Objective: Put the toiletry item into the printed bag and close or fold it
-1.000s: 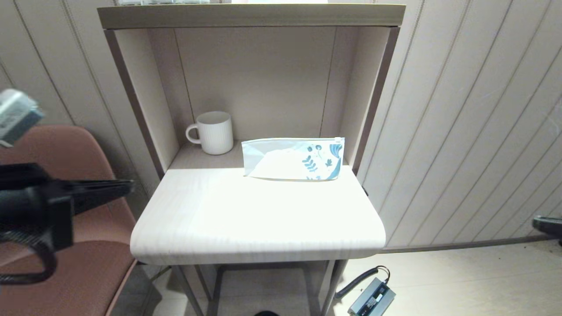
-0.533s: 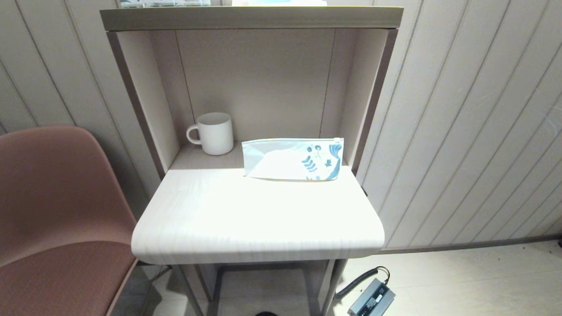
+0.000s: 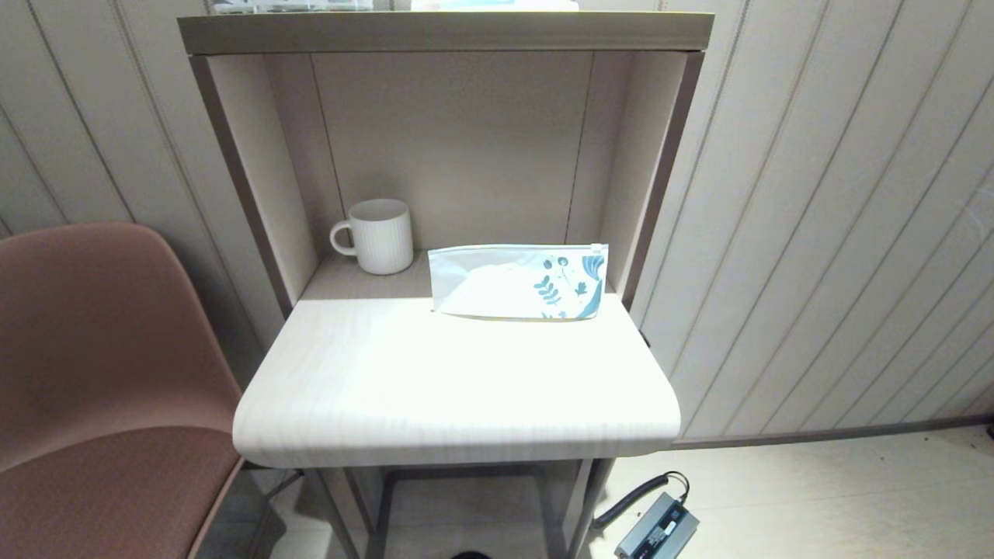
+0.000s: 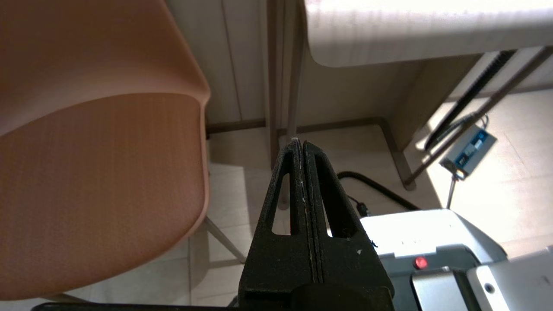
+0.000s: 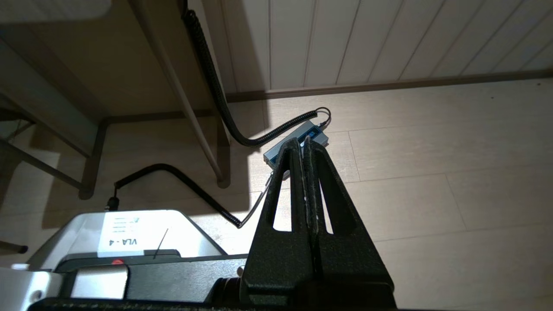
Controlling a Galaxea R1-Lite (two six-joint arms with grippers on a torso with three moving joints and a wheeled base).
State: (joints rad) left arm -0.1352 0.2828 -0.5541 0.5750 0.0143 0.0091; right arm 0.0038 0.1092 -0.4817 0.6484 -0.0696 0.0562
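Note:
The printed bag [image 3: 519,281] lies flat at the back right of the white tabletop [image 3: 450,388], its blue leaf print toward the right end and its zip top along the far edge. No white comb shows anywhere in these views. Neither arm appears in the head view. My left gripper [image 4: 300,144] hangs low beside the table, shut with nothing in it, pointing toward the floor under the table. My right gripper [image 5: 302,144] is also down low, shut and empty, over the floor near a grey power box [image 5: 296,142].
A white ribbed mug [image 3: 378,234] stands at the back left inside the shelf alcove. A pink chair [image 3: 101,373] sits left of the table. The grey power box [image 3: 658,528] with a coiled cable lies on the floor at the table's right foot.
A second ago my left arm was raised at the left edge of the head view; it has since dropped out of that view. The right arm's tip at the far right edge has gone too.

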